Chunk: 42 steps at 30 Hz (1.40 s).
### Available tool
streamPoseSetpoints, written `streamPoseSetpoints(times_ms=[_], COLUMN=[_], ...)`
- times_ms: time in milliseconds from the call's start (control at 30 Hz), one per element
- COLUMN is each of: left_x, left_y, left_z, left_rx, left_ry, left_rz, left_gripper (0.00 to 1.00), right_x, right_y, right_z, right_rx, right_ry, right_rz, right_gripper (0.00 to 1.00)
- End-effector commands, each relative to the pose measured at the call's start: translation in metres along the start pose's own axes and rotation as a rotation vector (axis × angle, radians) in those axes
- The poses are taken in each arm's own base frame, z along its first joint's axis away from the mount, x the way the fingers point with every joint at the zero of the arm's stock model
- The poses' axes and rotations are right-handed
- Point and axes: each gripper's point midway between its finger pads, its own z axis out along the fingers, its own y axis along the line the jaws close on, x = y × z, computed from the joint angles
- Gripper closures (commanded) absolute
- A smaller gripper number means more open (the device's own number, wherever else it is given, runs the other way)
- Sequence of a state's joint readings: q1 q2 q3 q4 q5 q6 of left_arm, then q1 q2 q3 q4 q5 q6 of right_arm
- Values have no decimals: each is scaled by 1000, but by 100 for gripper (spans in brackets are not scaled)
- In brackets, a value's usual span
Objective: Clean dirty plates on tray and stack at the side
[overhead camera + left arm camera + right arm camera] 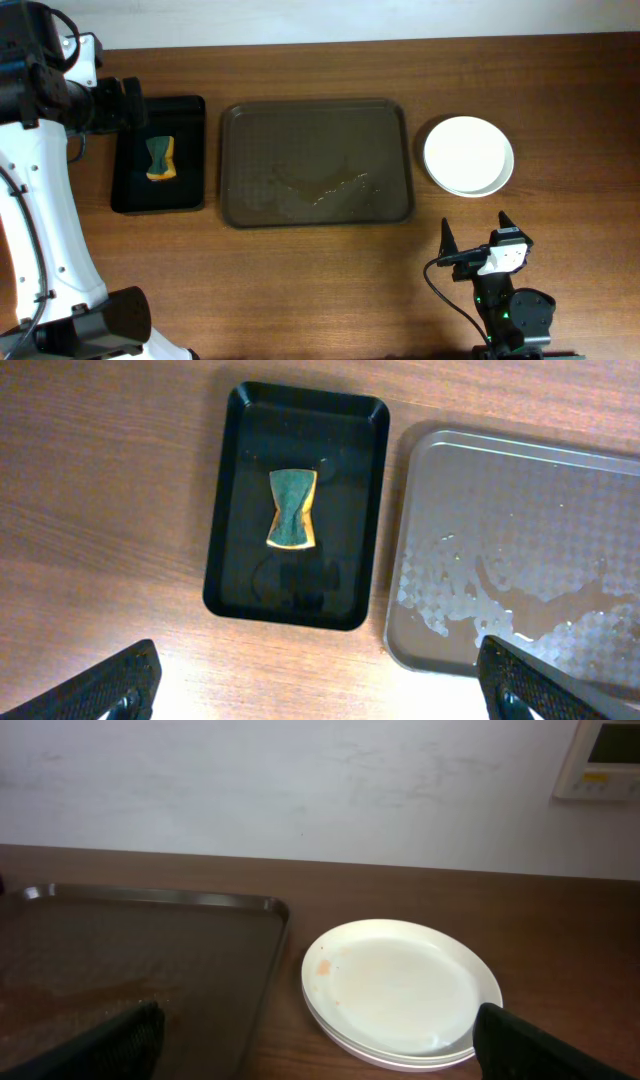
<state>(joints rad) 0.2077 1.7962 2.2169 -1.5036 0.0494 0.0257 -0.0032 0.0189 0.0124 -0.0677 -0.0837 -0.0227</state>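
At the near right, the right gripper point(474, 228) hangs over bare table with its fingers spread wide. Just beyond it the plates point(468, 155) sit stacked, right of the tray point(300, 130), which holds only wet streaks point(330, 185). Left of it, a sponge point(160, 158) lies in a black tray point(190, 130). Over that tray's far left edge, the left gripper point(138, 104) is also spread wide.

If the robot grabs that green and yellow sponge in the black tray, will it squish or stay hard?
Probably squishy: the sponge has a green scrubby top over a yellow foam-looking layer, so it should give when pinched. It looks small in the black tray, so likely light. Lying flat, it shouldn't roll, though it may slide if pushed.
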Motion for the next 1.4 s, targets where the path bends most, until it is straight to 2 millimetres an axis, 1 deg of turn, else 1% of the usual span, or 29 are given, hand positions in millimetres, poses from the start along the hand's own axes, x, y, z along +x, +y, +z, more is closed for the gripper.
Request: streamPoseSetpoints(times_ms=[0,100,133,200,233,267,333,367,400,467,500,533,600,667,733,800,867,933,1033,1100,1133,1367], left_x=[0,0,0,2,4,4,2,6,15,47,59,80,107,135,154,163,172,182,192,200,203,203], left_y=[-3,-3,-3,-5,-5,-1,-2,-3,-3,-3,-3,-3,-3,-6,-11,-14,-19,-22,-21,-20,-20,-20], left_z=[2,4,1,-24,-41,-65,-92,-100,-104,-106,-103,-94,-75,-46,-22,-5,12,31,46,61,66,66], left_rx=[9,9,9,9,3,-28,-32,-34,-36,-43,-45,-47,-46,-30,-16,-13,-1,-9,-17,-18,-18,-20], left_ry=[5,8,0,-57,-99,-190,-364,-444,-519,-691,-744,-812,-881,-934,-1011,-1090,-1116,-1107,-1084,-1023,-1001,-1001], left_rz=[-7,-8,-7,-2,2,7,20,23,25,31,36,38,41,51,66,90,111,151,161,161,161,160], left_gripper=[1,1,1,1,1,1,1,1,1,1,1,1,1,1,1,1,1,1,1,1,1,1], right_x=[6,6,6,6,6,6,6,6,6,6,6,6,6,6,6,6,6,6,6,6,6,6], right_y=[-3,-3,-3,-3,-3,-3,-3,-3,-3,-3,-3,-3,-3,-3,-3,-3,-3,-3,-3,-3,-3,-3], right_z=[1,1,1,1,1,1,1,1,1,1,1,1,1,1,1,1,1,1,1,1,1,1], right_rx=[14,14,14,14,14,14,14,14,14,14,14,14,14,14,14,14,14,14,14,14,14,14], right_ry=[17,17,17,17,17,17,17,17,17,17,17,17,17,17,17,17,17,17,17,17,17,17], right_rz=[5,5,5,5,5,5,5,5,5,5,5,5,5,5,5,5,5,5,5,5,5,5], right_gripper=[2,2,2,2,2,2,2,1,1,2,2,2,1,2,2,2,2,2,2,2,2,2])
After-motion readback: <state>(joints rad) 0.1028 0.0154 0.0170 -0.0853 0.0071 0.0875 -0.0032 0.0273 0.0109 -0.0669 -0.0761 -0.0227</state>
